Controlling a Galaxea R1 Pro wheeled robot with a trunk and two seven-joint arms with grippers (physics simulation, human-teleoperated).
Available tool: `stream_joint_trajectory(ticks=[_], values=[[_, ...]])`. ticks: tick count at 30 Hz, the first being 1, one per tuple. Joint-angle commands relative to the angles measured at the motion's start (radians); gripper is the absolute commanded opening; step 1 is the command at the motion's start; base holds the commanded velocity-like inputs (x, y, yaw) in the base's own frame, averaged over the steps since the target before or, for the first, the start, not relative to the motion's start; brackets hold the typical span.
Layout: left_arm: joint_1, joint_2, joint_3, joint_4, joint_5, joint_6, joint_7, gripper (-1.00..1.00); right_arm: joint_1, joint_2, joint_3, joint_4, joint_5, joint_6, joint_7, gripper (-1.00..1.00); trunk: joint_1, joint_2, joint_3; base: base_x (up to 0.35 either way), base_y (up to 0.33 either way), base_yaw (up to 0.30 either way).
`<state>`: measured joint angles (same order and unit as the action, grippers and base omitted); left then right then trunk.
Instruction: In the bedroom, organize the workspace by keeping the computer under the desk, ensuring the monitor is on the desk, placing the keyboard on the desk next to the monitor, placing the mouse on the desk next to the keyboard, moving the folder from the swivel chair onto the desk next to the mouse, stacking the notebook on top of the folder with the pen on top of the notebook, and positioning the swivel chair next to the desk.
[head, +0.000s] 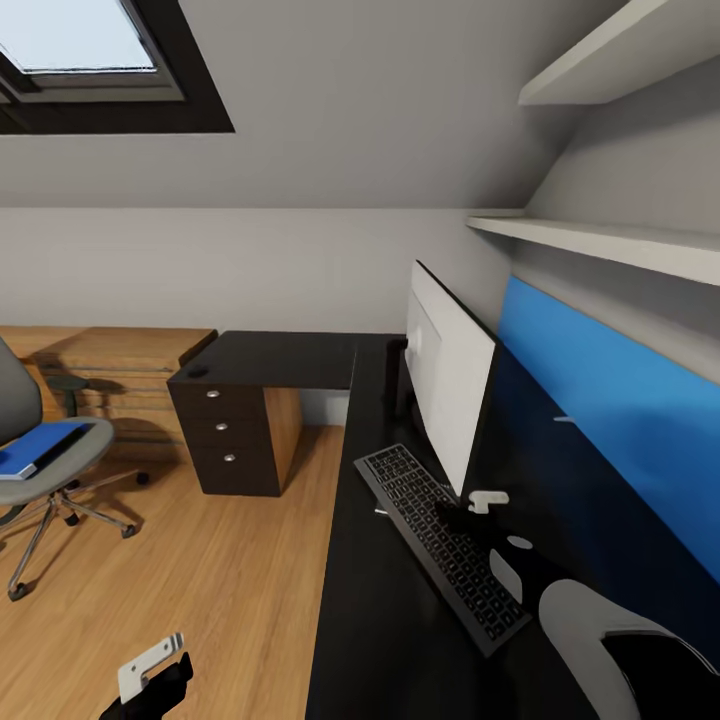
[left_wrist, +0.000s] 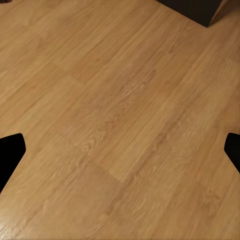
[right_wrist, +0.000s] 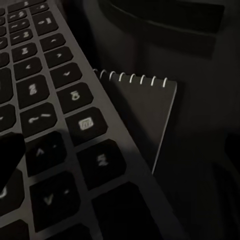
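Here, keyboard (head: 440, 545) beside monitor (head: 450, 395) on desk (head: 370, 640), spiral notebook (right_wrist: 145, 112) alongside, both tools' states unclear.

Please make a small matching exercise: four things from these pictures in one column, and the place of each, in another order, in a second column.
Things:
1. folder
2. keyboard
3. notebook
4. left gripper

Places:
A. over the wooden floor
B. on the swivel chair seat
C. on the desk in front of the monitor
D. partly tucked under the keyboard's edge

Pairs: 1-B, 2-C, 3-D, 4-A
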<state>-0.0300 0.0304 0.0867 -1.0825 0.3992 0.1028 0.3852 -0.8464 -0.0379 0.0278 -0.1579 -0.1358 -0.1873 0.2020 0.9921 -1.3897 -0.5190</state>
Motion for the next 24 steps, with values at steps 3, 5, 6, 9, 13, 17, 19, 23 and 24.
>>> stream_joint_trajectory(ticks=[3,5,6,9,13,17,19,23,24], values=[[0.0,0.0,-0.001,-0.002,0.006,0.005,0.006,1.0,0.0,-0.001,0.012,0.018,-0.007,-0.003,0.004,1.0,0.008,-0.015,-0.008,0.0,0.0,0.0],[0.0,0.0,-0.001,-0.002,0.006,0.005,0.006,1.0,0.0,-0.002,0.012,0.018,-0.007,-0.003,0.004,1.0,0.008,-0.015,-0.008,0.0,0.0,0.0],[0.0,0.0,-0.001,-0.001,0.006,0.005,0.006,1.0,0.0,-0.001,0.012,0.018,-0.008,-0.003,0.004,1.0,0.008,-0.015,-0.008,0.0,0.0,0.0],[-0.001,0.0,-0.003,-0.001,0.006,0.005,0.006,1.0,0.0,-0.002,0.012,0.018,-0.007,-0.003,0.004,1.0,0.008,-0.015,-0.008,0.0,0.0,0.0],[0.0,0.0,-0.004,-0.001,0.005,0.005,0.005,1.0,0.0,-0.001,0.012,0.018,-0.007,-0.001,0.004,1.0,0.008,-0.015,-0.008,0.0,0.0,0.0],[0.0,0.0,-0.004,0.004,0.005,0.003,0.002,1.0,0.0,-0.001,0.012,0.018,-0.007,-0.001,0.004,1.0,0.008,-0.015,-0.008,0.0,0.0,0.0],[0.0,0.0,-0.004,0.006,0.004,0.001,0.0,1.0,0.0,-0.001,0.012,0.018,-0.007,0.0,0.004,1.0,0.008,-0.015,-0.008,-0.005,0.0,0.0],[-0.001,0.0,-0.004,0.01,0.004,0.001,-0.001,1.0,0.0,-0.001,0.012,0.018,-0.007,-0.001,0.004,1.0,0.008,-0.015,-0.008,-0.113,0.0,0.0],[0.0,0.0,-0.004,0.01,0.004,0.0,-0.001,1.0,0.0,-0.001,0.012,0.018,-0.007,0.0,0.004,1.0,0.008,-0.015,-0.008,-0.221,0.0,0.0]])
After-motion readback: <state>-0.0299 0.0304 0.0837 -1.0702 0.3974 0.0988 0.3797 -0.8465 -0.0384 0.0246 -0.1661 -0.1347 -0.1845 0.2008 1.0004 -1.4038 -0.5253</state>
